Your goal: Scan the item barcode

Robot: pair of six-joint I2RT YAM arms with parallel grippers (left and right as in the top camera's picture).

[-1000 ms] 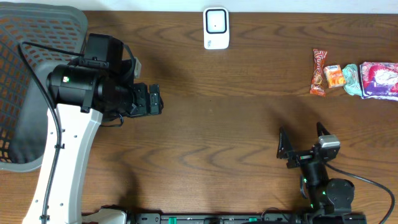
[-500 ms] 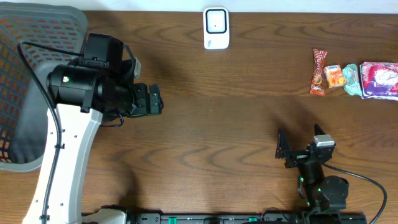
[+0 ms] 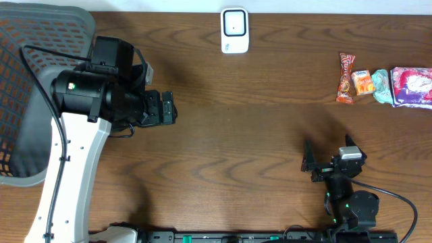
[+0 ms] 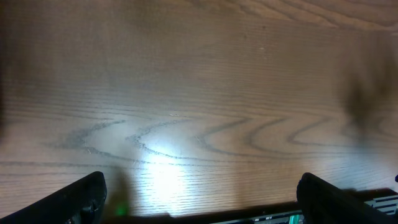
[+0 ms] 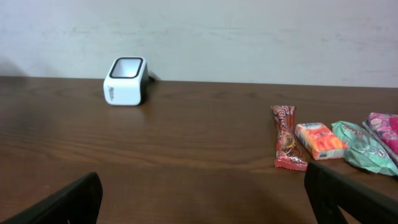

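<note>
Red and shiny, a long snack packet (image 3: 345,78) is laid on the desk (image 3: 256,128) at the far right side. Just beside it, an orange packet (image 3: 364,82), a green packet (image 3: 382,86) and a pink packet (image 3: 412,86) are lined up in a row, close together. All four are lying free on the wood. A white scanner (image 3: 235,30) is set at the back edge of the desk, near the middle, well apart from the snacks. Its dark-rimmed window is turned up. The right jaws are found low at the front of the desk, well apart from the snacks. They are spread wide, with nothing between them. In the right wrist view, the scanner and the row of packets are seen far ahead. The left jaws are held over bare wood on the left side, also spread wide and empty. Only wood grain is seen under them. A grey plastic basket (image 3: 27,101) is seen at the left edge.
</note>
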